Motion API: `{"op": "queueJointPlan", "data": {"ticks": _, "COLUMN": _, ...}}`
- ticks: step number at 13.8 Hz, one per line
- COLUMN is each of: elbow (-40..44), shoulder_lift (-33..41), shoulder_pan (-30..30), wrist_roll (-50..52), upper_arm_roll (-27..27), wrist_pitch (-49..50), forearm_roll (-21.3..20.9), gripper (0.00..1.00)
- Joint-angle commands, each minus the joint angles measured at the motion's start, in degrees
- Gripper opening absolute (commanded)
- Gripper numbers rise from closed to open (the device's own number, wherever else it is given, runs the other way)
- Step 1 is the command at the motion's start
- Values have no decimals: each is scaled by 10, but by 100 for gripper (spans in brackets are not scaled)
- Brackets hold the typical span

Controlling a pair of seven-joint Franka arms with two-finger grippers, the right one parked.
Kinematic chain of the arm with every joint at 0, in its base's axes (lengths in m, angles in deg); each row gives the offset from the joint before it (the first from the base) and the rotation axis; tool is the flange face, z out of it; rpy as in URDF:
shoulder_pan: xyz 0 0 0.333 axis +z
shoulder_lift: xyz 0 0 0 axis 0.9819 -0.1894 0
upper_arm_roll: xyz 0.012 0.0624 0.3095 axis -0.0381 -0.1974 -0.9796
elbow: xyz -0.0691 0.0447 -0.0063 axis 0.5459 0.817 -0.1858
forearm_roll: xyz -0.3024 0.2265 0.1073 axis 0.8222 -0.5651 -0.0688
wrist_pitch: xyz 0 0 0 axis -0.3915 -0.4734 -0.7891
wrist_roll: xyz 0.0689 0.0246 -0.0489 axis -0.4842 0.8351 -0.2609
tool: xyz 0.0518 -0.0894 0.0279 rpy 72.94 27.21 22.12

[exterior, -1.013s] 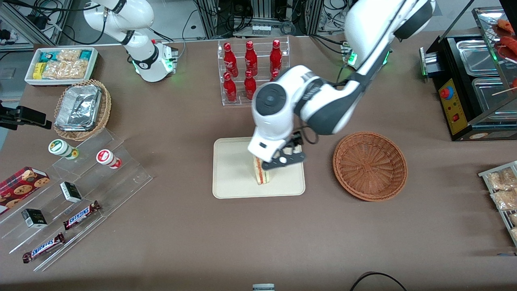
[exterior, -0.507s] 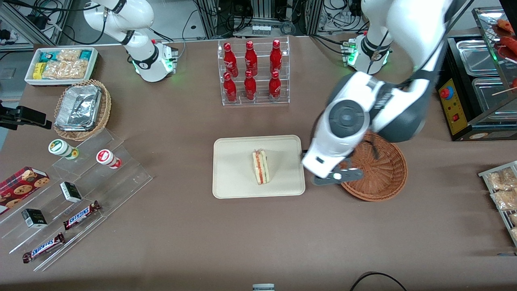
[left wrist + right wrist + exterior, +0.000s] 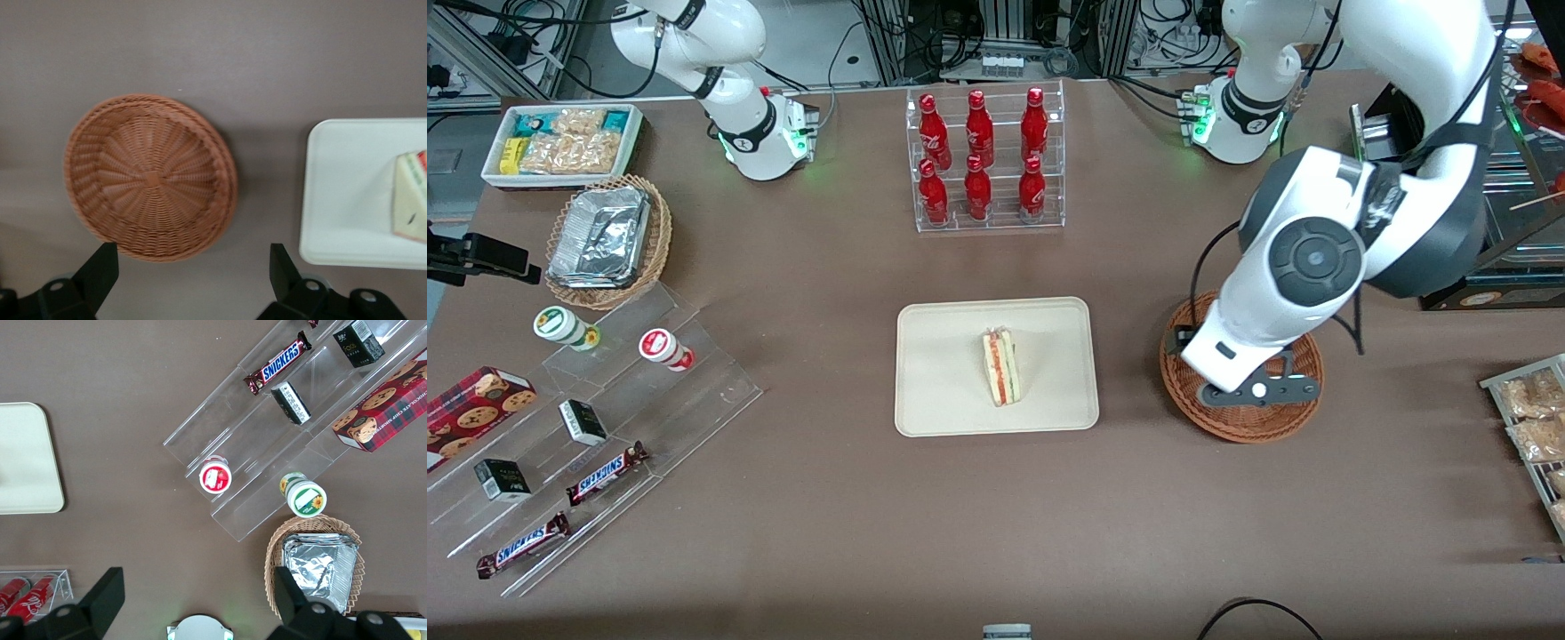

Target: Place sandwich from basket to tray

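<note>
1. Gripper (image 3: 1258, 391) now withdrawn from over the tray (image 3: 943, 391) to above the basket (image 3: 1218, 422); a second ago positioned at the sandwich (image 3: 1003, 366), half a second ago at the basket's rim nearest the tray.
2. Fingers (image 3: 97, 270) spread wide apart in the wrist view, nothing between them.
3. Sandwich standing on the tray near its middle, cut edge up with orange-red and green filling showing, free of any contact with the gripper.
4. Basket (image 3: 152, 177) empty, beside the tray toward the working arm's end of the table, apart from it.
5. Task judged complete: sandwich out of the basket, resting on the tray.
6. Handling estimate: light, soft, easily crushed; bread faces yielding, layers likely to shear or separate under squeeze.
7. Recommended hold, if re-gripping: across the two flat bread faces, low closing force, mid-height on the wedge; avoid the filling edge and the thin tip.
8. Stands on a narrow base: likely to tip if nudged sideways.
</note>
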Motion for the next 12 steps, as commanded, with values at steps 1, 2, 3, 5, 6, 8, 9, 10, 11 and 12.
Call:
{"op": "queueJointPlan", "data": {"ticks": 1, "elbow": -69, "shoulder_lift": 83, "shoulder_pan": 33, "wrist_roll": -101, "upper_arm_roll": -25, "wrist_pitch": -6, "forearm_roll": 31, "gripper": 100}}
{"op": "queueJointPlan", "data": {"ticks": 2, "elbow": -84, "shoulder_lift": 104, "shoulder_pan": 29, "wrist_roll": -129, "upper_arm_roll": -43, "wrist_pitch": -5, "forearm_roll": 34, "gripper": 100}}
{"op": "queueJointPlan", "data": {"ticks": 3, "elbow": -97, "shoulder_lift": 125, "shoulder_pan": 28, "wrist_roll": -158, "upper_arm_roll": -59, "wrist_pitch": -2, "forearm_roll": 45, "gripper": 100}}
{"op": "queueJointPlan", "data": {"ticks": 5, "elbow": -112, "shoulder_lift": 157, "shoulder_pan": 27, "wrist_roll": -222, "upper_arm_roll": -97, "wrist_pitch": 16, "forearm_roll": 70, "gripper": 100}}
{"op": "queueJointPlan", "data": {"ticks": 6, "elbow": -117, "shoulder_lift": 172, "shoulder_pan": 26, "wrist_roll": -253, "upper_arm_roll": -114, "wrist_pitch": 31, "forearm_roll": 77, "gripper": 100}}
{"op": "queueJointPlan", "data": {"ticks": 8, "elbow": -117, "shoulder_lift": 193, "shoulder_pan": 26, "wrist_roll": -301, "upper_arm_roll": -139, "wrist_pitch": 59, "forearm_roll": 81, "gripper": 100}}
{"op": "queueJointPlan", "data": {"ticks": 9, "elbow": -117, "shoulder_lift": 204, "shoulder_pan": 26, "wrist_roll": -320, "upper_arm_roll": -156, "wrist_pitch": 76, "forearm_roll": 89, "gripper": 100}}
{"op": "queueJointPlan", "data": {"ticks": 10, "elbow": -116, "shoulder_lift": 212, "shoulder_pan": 23, "wrist_roll": -338, "upper_arm_roll": -171, "wrist_pitch": 89, "forearm_roll": 91, "gripper": 100}}
{"op": "queueJointPlan", "data": {"ticks": 11, "elbow": -116, "shoulder_lift": 221, "shoulder_pan": 21, "wrist_roll": -349, "upper_arm_roll": -186, "wrist_pitch": 96, "forearm_roll": 91, "gripper": 100}}
{"op": "queueJointPlan", "data": {"ticks": 12, "elbow": -115, "shoulder_lift": 229, "shoulder_pan": 20, "wrist_roll": -353, "upper_arm_roll": -200, "wrist_pitch": 104, "forearm_roll": 91, "gripper": 100}}
